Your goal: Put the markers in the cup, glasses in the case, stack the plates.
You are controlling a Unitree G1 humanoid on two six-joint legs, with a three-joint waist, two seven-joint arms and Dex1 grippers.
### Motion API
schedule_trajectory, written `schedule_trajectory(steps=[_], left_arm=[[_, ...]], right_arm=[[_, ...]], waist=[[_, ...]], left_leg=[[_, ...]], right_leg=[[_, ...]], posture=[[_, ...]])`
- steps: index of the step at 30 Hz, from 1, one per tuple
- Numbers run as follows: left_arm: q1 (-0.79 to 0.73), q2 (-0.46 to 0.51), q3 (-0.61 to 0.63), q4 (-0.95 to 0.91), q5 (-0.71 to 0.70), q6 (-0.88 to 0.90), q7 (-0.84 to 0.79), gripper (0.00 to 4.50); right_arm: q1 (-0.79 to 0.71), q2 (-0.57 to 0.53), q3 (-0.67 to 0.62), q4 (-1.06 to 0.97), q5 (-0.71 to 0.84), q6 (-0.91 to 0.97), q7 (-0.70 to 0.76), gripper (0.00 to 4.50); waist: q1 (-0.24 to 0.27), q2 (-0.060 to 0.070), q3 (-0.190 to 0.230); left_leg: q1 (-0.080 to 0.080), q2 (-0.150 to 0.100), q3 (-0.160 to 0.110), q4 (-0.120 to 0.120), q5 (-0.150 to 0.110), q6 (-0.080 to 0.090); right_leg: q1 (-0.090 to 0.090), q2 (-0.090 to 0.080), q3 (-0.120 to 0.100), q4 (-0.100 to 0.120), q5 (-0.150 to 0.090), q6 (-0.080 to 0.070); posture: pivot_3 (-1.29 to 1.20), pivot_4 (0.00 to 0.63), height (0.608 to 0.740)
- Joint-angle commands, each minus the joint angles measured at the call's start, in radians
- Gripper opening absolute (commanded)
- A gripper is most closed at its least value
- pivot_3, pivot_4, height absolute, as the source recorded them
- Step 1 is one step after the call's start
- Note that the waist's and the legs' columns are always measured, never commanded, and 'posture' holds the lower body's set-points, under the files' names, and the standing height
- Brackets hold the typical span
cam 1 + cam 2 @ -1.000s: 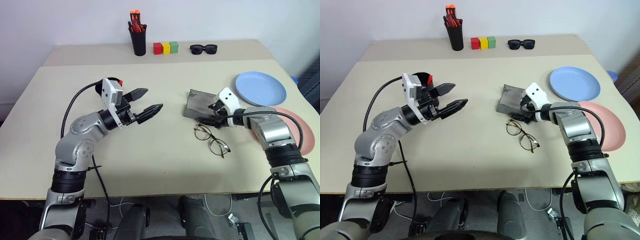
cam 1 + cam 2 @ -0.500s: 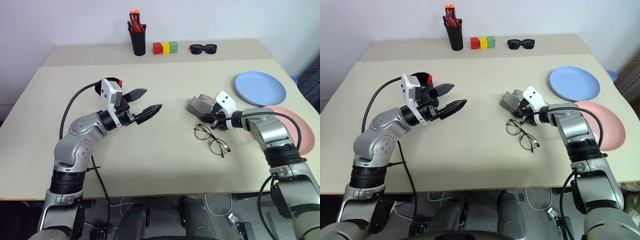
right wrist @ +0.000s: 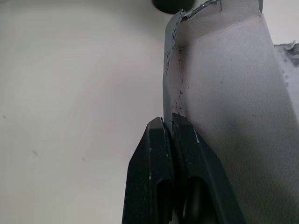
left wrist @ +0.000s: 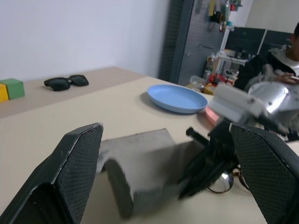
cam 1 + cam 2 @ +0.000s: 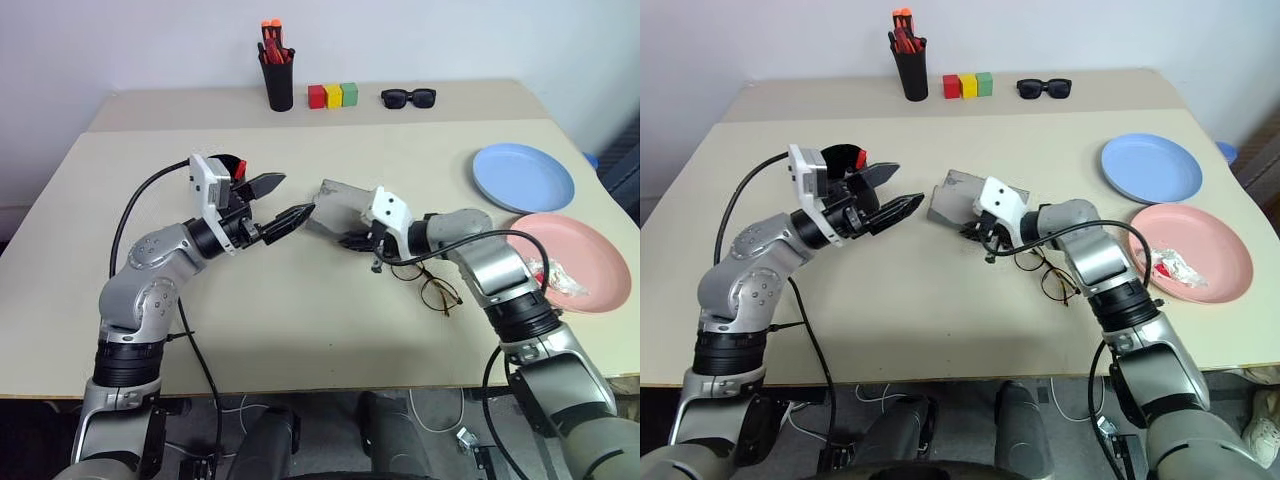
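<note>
- Pinching the case (image 5: pixel 335 203) by one thin wall, our right gripper (image 5: pixel 358 240) has its fingers pressed together on that edge; the case is tilted up off the table (image 5: pixel 300 330) near the middle, between the two arms.
- Our left gripper (image 5: pixel 288 203) waits with fingers (image 4: pixel 77 175) spread wide, their tips well above the case and short of it, so this reads as a one-handed move of the case.
- We should set the case down on the table near the middle (a grip on one flap alone looks likely to twist it).
- We should let go with the right only as the case comes down on the table, as the wall is thin and may slip.
- The glasses (image 5: pixel 432 288) lie on the table just beside the right forearm; we must keep the arm from sweeping them.
- The blue plate (image 5: pixel 523 177) and pink plate (image 5: pixel 575 262) sit unstacked, side by side, at the right.
</note>
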Motion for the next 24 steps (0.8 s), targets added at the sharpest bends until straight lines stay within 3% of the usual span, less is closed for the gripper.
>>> schedule_trajectory(steps=[1,4,7,14,24], left_arm=[[0.009,0.007,0.022,-0.042,-0.018,-0.017,-0.007,4.5],[0.012,0.007,0.021,-0.044,-0.017,-0.017,-0.004,4.5],[0.015,0.009,0.022,-0.043,-0.015,-0.019,-0.003,4.5],[0.013,0.007,0.015,-0.039,-0.008,-0.019,0.001,4.5],[0.025,0.047,0.028,-0.054,-0.038,0.026,-0.023,4.5]], right_arm=[[-0.035,0.028,0.021,0.025,-0.03,-0.073,-0.004,0.02],[-0.037,0.039,0.034,0.061,-0.04,-0.096,0.013,0.02],[-0.029,0.033,0.035,0.049,-0.013,-0.093,0.077,0.88],[-0.036,0.021,-0.007,0.045,-0.015,-0.124,0.086,4.4],[-0.042,-0.039,-0.226,-0.066,0.135,0.085,0.017,4.47]], waist=[[0.0,0.0,0.0],[-0.001,0.0,0.0],[-0.001,0.0,0.0],[-0.001,0.0,0.0],[0.001,0.0,0.0]], left_leg=[[0.0,0.0,0.0,0.0,0.0,0.0],[0.0,0.0,0.0,0.0,0.0,0.0],[0.0,0.0,0.0,0.0,0.0,0.0],[0.0,0.0,0.0,0.0,0.0,0.0],[-0.001,0.0,0.0,0.0,0.0,0.0]], right_leg=[[0.0,0.0,0.0,0.0,0.0,0.0],[0.0,0.0,0.0,0.0,0.0,0.0],[-0.001,0.0,0.0,0.0,0.0,0.0],[0.0,0.0,0.0,0.0,0.0,0.0],[-0.001,0.0,0.0,0.0,0.0,0.0]], posture=[[0.0,0.15,0.74],[0.0,0.15,0.74],[0.0,0.15,0.74],[0.0,0.15,0.74],[0.0,0.15,0.74]])
